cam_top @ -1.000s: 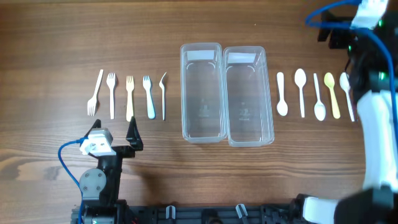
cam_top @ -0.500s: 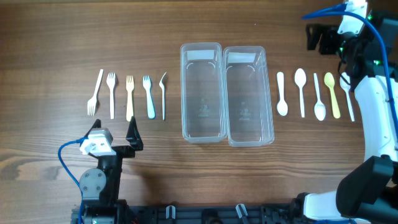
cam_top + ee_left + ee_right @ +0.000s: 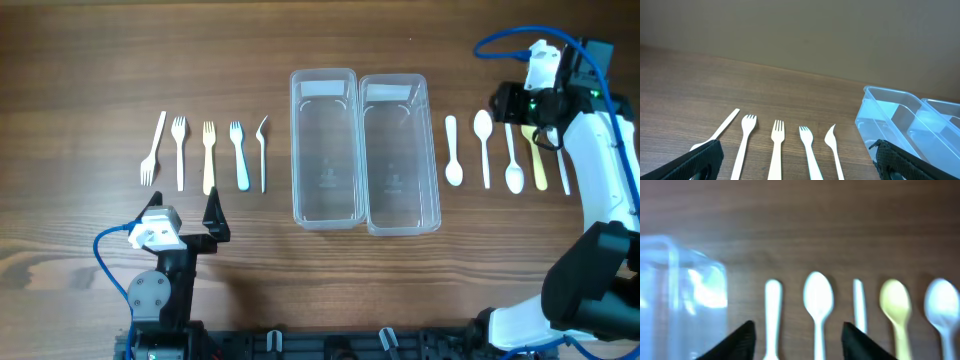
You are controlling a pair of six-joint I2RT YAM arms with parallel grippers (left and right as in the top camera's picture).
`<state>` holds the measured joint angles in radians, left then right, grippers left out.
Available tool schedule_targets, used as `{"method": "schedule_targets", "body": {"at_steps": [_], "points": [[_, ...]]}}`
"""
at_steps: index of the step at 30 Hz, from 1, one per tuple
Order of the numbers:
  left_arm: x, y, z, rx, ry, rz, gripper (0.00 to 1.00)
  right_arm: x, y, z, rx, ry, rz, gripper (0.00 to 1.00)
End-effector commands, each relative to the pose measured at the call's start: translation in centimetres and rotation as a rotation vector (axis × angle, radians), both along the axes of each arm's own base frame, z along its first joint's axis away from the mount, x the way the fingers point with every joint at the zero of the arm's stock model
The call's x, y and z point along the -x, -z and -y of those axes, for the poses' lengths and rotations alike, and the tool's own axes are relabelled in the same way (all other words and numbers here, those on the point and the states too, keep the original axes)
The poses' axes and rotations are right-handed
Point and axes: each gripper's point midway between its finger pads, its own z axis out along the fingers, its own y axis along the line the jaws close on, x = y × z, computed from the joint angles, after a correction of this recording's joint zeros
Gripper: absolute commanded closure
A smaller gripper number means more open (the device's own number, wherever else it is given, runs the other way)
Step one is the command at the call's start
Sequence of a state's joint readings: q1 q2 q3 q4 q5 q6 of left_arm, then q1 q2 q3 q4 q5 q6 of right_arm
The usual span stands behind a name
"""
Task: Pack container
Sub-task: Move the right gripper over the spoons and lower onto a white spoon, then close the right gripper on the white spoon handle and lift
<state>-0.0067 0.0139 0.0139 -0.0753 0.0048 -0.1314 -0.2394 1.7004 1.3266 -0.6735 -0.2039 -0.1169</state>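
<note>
No legible text anywhere; faint moulded marks on the 2 clear containers unreadable.

Likely lab, wooden table (plain wall)

Left container just beside right container, middle of the table — five forks lined up in a row to their left. Five spoons in a row on the right, same deal.
</note>
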Motion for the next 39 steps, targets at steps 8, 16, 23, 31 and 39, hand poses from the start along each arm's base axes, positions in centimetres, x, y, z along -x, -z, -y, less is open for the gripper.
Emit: {"method": "schedule_targets", "body": {"at_steps": [8,16,23,31,39], "points": [[0.0,0.2,0.3,-0.022,0.018,0.0,0.0,2.0,4.8,1.7,0.165,-0.127,-0.199,0.35],[0.0,0.2,0.3,-0.022,0.019,0.0,0.0,2.4,8.4,1.4,0.136,-0.136,-0.289,0.39],[0.0,0.2,0.3,-0.022,0.019,0.0,0.0,2.6,10.9,0.6,0.119,-0.154,-0.343,0.4],[0.0,0.2,0.3,-0.022,0.018,0.0,0.0,2.1,13.1,-0.1,0.11,-0.157,-0.364,0.4],[0.0,0.2,0.3,-0.022,0.018,0.0,0.0,1.6,13.5,0.7,0.149,-0.142,-0.352,0.39]]}}
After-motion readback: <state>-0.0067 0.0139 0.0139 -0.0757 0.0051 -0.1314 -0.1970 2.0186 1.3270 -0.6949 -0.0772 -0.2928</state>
